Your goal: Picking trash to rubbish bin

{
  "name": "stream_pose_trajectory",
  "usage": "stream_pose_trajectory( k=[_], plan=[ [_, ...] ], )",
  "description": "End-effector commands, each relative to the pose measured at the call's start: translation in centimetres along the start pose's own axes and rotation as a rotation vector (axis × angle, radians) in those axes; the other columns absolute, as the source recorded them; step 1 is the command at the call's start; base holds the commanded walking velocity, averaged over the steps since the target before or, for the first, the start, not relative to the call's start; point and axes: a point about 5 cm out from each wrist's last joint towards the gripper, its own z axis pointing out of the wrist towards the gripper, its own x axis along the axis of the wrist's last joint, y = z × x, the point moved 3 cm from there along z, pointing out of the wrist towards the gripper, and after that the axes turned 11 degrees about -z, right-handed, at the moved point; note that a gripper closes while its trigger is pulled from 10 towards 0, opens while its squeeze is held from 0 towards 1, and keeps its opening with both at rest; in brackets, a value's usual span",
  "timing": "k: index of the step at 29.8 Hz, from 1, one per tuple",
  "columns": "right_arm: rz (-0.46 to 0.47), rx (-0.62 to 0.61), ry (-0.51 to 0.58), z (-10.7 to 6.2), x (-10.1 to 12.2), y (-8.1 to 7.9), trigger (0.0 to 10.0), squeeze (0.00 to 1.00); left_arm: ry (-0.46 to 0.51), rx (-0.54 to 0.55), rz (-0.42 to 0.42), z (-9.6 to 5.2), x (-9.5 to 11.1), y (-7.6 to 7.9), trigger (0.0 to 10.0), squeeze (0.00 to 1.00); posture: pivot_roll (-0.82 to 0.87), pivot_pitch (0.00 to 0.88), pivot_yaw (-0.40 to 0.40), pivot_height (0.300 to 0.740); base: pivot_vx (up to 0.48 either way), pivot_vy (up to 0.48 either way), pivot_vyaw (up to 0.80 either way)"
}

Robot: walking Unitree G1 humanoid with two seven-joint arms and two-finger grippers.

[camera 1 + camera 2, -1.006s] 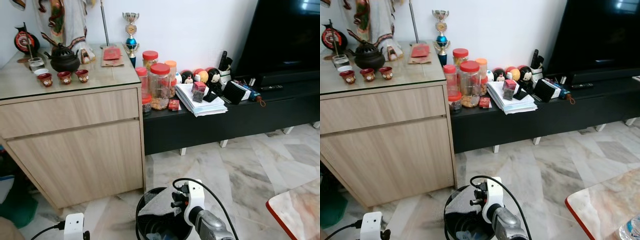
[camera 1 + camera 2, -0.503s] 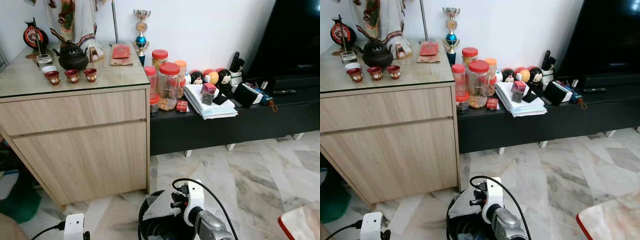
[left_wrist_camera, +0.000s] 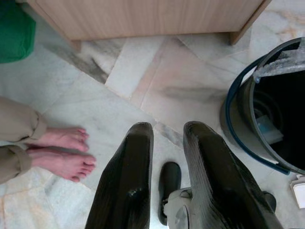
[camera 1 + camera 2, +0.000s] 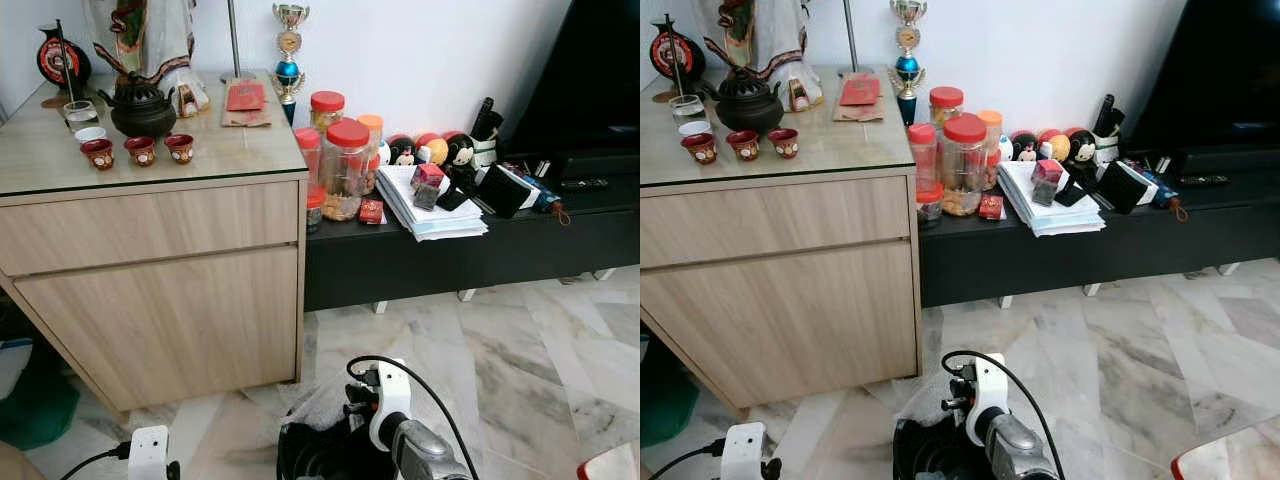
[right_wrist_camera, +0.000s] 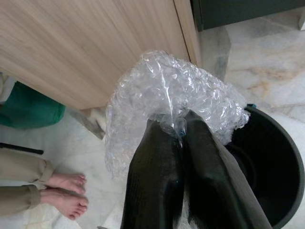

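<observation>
**Clear bubble wrap pinched above the bin**

Clear bubble wrap [image 5: 167, 100] billows from my right gripper [image 5: 178, 125], whose fingers pinch a fold of it at their tips. The black rubbish bin [image 5: 281, 176] sits just below and beside those fingers. My left gripper [image 3: 167, 133] hangs over marble floor [image 3: 157, 90], fingers slightly spread, gripping nothing. A person's bare feet [image 3: 62, 150] stand nearby.

A crumpled sheet of clear bubble wrap [image 5: 164, 98] is pinched between the right gripper's [image 5: 177, 125] closed fingers, billowing above the rim of a round black bin [image 5: 281, 174]. The bin stands upright on the marble floor beside a wooden cabinet.
</observation>
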Motion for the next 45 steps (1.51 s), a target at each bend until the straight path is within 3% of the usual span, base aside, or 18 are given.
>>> stream_pose_trajectory(
  k=[1, 18, 34, 40, 45],
  plan=[
    [-0.009, -0.004, -0.007, -0.1, 0.0, 0.2, 10.0, 0.0, -0.01, -0.004, 0.012, 0.0, -0.3, 0.1, 10.0, 0.0, 0.08, 0.0, -0.038, 0.74, 0.262, 0.0, 0.0],
    [-0.016, -0.006, -0.009, 0.0, 0.0, 0.2, 10.0, 0.0, -0.002, -0.011, 0.01, 0.0, -0.1, 0.3, 10.0, 0.0, 0.08, 0.0, -0.042, 0.74, 0.031, 0.0, 0.0],
    [-0.053, -0.006, 0.032, 0.6, 1.9, -0.1, 10.0, 0.0, 0.038, -0.039, 0.013, 0.4, 1.3, 1.1, 10.0, 0.0, 0.09, 0.0, -0.045, 0.74, 0.0, 0.0, 0.0],
    [-0.088, -0.047, 0.055, 0.8, 3.0, 0.2, 10.0, 0.0, 0.077, -0.088, 0.022, 0.6, 2.7, 2.2, 10.0, 0.0, 0.09, 0.0, -0.049, 0.74, 0.0, 0.0, 0.0],
    [-0.123, -0.083, 0.071, 1.0, 4.2, 0.6, 10.0, 0.0, 0.133, -0.187, 0.07, 0.9, 4.5, 4.5, 10.0, 0.0, 0.09, 0.0, -0.05, 0.74, 0.0, 0.0, 0.0]
  ],
)
